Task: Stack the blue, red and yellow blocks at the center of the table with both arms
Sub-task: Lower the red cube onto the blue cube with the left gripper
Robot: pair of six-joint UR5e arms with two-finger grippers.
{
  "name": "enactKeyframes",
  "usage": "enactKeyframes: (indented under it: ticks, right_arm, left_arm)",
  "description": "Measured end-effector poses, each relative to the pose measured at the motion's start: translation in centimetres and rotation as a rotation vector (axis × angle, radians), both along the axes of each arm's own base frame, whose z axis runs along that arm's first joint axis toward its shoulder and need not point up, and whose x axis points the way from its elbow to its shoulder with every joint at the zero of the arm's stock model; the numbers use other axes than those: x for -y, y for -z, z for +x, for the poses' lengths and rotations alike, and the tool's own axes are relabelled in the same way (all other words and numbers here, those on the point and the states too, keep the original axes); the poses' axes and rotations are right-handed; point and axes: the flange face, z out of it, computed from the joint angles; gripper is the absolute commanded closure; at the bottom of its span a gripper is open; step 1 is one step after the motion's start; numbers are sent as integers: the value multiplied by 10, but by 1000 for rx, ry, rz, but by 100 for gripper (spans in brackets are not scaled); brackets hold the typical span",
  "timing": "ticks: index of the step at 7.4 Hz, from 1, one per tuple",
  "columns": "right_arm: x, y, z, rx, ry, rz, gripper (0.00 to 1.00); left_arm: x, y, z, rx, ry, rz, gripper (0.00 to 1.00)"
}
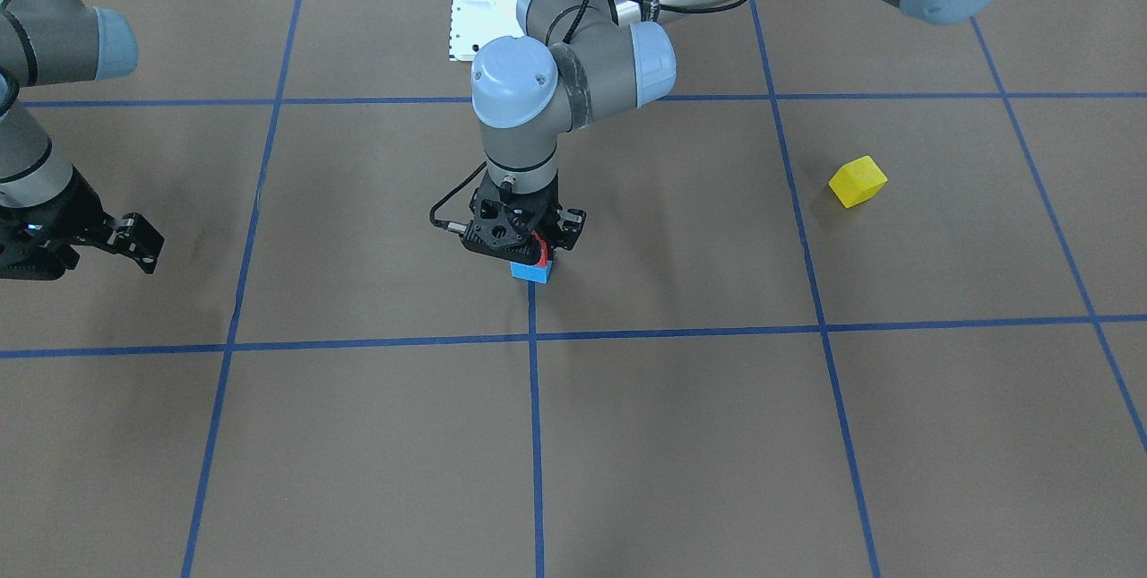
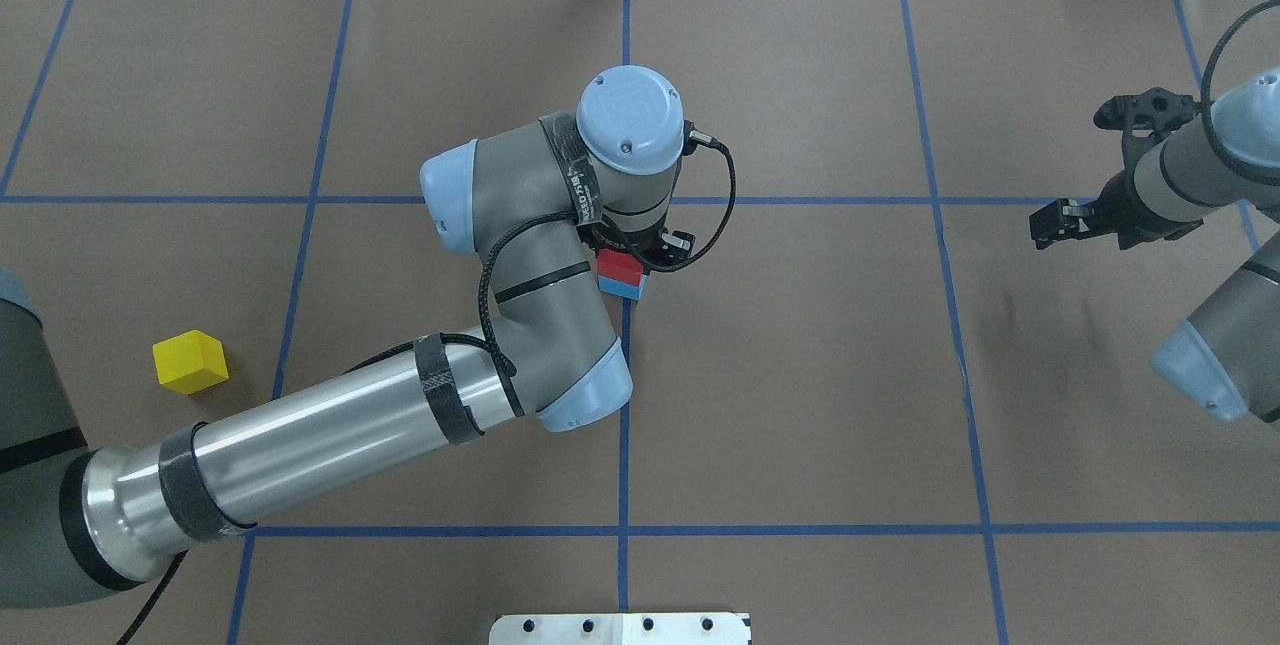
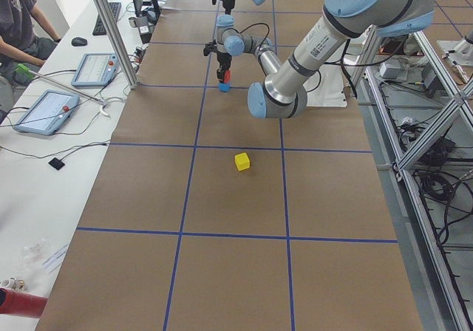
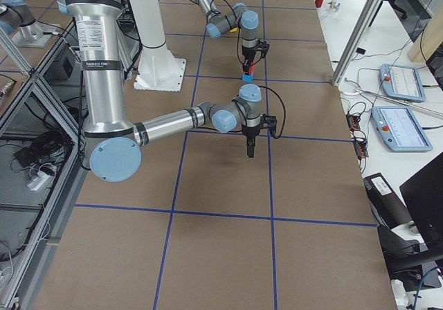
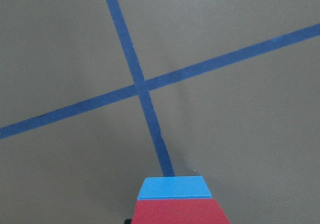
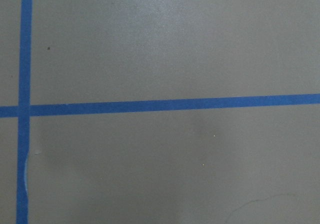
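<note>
My left gripper (image 1: 536, 252) is at the table's center, pointing down and shut on the red block (image 2: 620, 266). The red block sits on top of the blue block (image 2: 628, 288), which rests on the table beside the blue tape cross. Both show at the bottom of the left wrist view, the red block (image 5: 177, 212) over the blue block (image 5: 172, 188). The yellow block (image 2: 190, 362) lies alone on the table on my left side, apart from both grippers. My right gripper (image 2: 1052, 225) hovers empty far to the right and is open.
Blue tape lines (image 2: 625, 405) split the brown table into squares. The robot's white base plate (image 2: 620, 627) is at the near edge. Tablets (image 3: 46, 111) and an operator (image 3: 16, 28) are along the far side.
</note>
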Motion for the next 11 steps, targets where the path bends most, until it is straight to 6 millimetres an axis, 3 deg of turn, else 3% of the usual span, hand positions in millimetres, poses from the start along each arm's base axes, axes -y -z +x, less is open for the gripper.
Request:
enactKeyframes:
  ticks: [11]
  right_arm:
    - [0,-3,0,-4,2,-4,0]
  left_arm:
    - [0,0,0,-7,29,-27,100]
